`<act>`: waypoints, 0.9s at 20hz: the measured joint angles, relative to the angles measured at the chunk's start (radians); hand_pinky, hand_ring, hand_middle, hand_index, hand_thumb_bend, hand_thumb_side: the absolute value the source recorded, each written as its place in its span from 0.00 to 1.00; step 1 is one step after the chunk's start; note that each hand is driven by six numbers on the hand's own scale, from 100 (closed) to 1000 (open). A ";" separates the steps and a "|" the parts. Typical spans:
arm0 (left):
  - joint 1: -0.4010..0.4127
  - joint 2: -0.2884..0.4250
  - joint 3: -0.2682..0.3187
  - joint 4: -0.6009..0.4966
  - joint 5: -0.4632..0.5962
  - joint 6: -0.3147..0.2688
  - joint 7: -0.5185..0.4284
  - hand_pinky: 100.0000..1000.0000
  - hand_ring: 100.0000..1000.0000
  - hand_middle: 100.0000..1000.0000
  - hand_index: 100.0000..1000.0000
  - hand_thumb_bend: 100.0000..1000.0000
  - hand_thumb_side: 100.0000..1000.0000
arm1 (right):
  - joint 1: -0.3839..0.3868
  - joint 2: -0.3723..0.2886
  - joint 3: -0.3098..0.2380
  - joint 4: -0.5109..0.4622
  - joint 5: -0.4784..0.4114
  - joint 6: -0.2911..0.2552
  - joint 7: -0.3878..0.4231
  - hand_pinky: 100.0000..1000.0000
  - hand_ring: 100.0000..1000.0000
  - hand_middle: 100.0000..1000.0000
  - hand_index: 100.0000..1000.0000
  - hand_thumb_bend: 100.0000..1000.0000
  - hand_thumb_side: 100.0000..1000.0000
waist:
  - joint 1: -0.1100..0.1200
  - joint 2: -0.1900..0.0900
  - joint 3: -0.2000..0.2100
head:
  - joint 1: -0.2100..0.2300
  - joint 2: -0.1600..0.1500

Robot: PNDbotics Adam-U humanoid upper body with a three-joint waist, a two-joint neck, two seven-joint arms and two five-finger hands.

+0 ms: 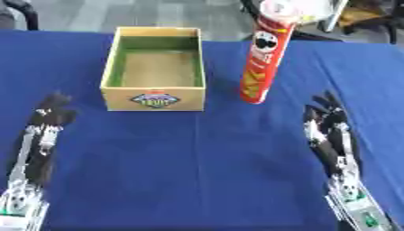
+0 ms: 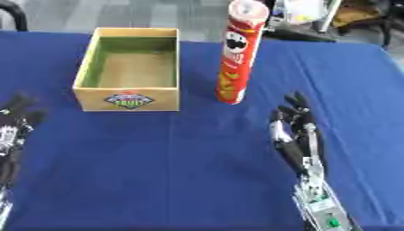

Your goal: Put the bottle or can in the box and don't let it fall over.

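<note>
A tall red crisps can [image 1: 265, 58] with a white lid stands upright on the blue table, just right of an open cardboard box [image 1: 154, 97] with a green inner wall and nothing inside. My left hand [image 1: 49, 118] rests open at the lower left, fingers pointing away, well short of the box. My right hand [image 2: 293, 122] rests open at the lower right, fingers straight, a short way in front of and right of the can. Neither hand touches anything.
A blue cloth [image 1: 197, 158] covers the table. Beyond its far edge lie grey floor and dark chair or stand legs [image 2: 347, 18] at the upper right.
</note>
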 measured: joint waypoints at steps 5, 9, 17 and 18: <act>0.001 0.000 0.000 0.000 0.000 0.000 0.000 0.86 0.77 0.81 0.95 0.35 0.73 | -0.008 -0.005 -0.006 0.000 0.022 0.020 0.026 0.83 0.88 0.91 1.00 0.25 0.33 | 0.000 0.000 0.000 | 0.000 0.000; 0.003 0.000 0.000 0.000 0.000 0.000 0.000 0.86 0.77 0.81 0.95 0.35 0.73 | -0.040 -0.045 -0.020 0.000 0.063 0.046 0.059 0.83 0.90 0.93 1.00 0.35 0.29 | 0.000 -0.005 0.002 | 0.000 0.000; 0.006 0.000 0.000 0.000 0.000 0.000 -0.001 0.86 0.77 0.81 0.95 0.35 0.73 | -0.132 -0.160 -0.023 0.003 0.110 0.114 0.099 0.82 0.90 0.93 1.00 0.40 0.27 | 0.000 -0.006 0.009 | -0.002 0.000; 0.006 0.000 0.000 0.000 0.000 0.000 -0.001 0.86 0.77 0.81 0.95 0.35 0.73 | -0.144 -0.173 -0.021 0.008 0.109 0.119 0.101 0.82 0.90 0.93 1.00 0.40 0.27 | 0.000 -0.007 0.009 | -0.003 0.000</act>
